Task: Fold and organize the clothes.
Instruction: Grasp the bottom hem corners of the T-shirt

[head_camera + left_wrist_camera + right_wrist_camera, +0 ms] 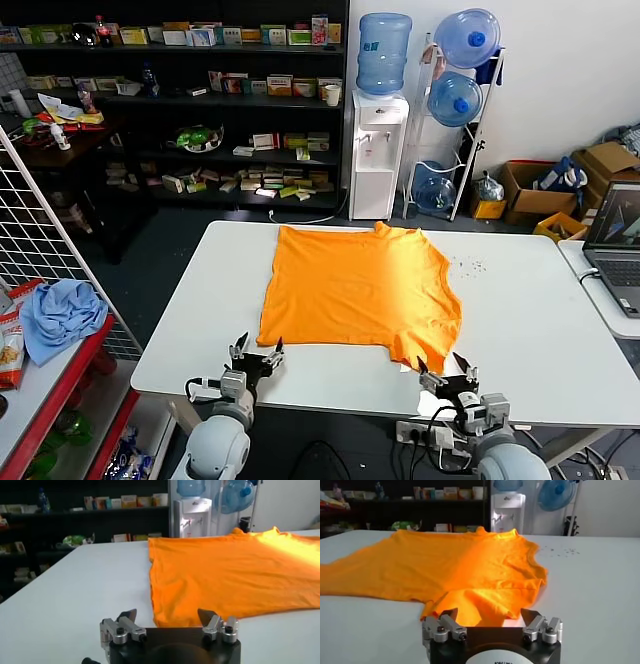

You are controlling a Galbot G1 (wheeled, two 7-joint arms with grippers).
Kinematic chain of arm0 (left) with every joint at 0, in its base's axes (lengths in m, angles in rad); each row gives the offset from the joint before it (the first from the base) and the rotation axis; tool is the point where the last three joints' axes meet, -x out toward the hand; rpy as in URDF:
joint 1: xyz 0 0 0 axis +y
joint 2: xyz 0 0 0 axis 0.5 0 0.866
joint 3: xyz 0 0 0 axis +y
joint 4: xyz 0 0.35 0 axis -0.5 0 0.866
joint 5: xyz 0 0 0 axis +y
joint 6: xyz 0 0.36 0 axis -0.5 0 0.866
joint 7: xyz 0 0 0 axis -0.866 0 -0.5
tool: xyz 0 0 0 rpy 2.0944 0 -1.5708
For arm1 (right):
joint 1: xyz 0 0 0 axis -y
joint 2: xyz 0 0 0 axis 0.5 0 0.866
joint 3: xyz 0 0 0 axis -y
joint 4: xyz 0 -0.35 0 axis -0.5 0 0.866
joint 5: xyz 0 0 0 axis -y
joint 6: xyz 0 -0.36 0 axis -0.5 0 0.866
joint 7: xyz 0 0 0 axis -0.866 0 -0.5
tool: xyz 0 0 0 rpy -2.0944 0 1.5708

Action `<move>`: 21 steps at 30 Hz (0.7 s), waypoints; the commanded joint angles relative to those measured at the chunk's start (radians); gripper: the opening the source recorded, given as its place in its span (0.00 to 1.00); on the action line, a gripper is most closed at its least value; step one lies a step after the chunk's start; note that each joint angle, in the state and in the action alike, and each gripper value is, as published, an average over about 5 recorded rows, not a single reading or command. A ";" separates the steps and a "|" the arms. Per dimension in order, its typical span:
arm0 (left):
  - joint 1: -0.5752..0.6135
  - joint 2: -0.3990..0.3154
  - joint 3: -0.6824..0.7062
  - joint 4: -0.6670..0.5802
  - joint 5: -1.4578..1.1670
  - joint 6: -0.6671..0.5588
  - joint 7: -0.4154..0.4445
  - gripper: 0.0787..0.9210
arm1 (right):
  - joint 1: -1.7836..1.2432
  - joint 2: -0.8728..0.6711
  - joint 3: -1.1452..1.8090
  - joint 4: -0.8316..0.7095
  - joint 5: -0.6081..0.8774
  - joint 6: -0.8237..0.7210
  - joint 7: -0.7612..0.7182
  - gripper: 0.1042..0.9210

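A bright orange T-shirt [360, 285] lies spread flat on the white table [520, 330], plain side up, collar toward the right. My left gripper [257, 349] is open and empty just in front of the shirt's near left corner [170, 615]. My right gripper [443, 367] is open and empty just in front of the near right corner, where the shirt [470, 575] has a small fold [487, 607]. No lettering shows.
A light blue cloth [60, 315] lies on a red shelf at the left beside a wire rack. A laptop [615, 240] sits on a table at the right. Shelves and a water dispenser [378, 150] stand behind the table.
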 commanded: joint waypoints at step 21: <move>0.011 -0.001 -0.005 -0.007 -0.005 -0.028 0.004 0.24 | 0.009 0.018 -0.013 -0.007 -0.004 -0.021 0.019 0.13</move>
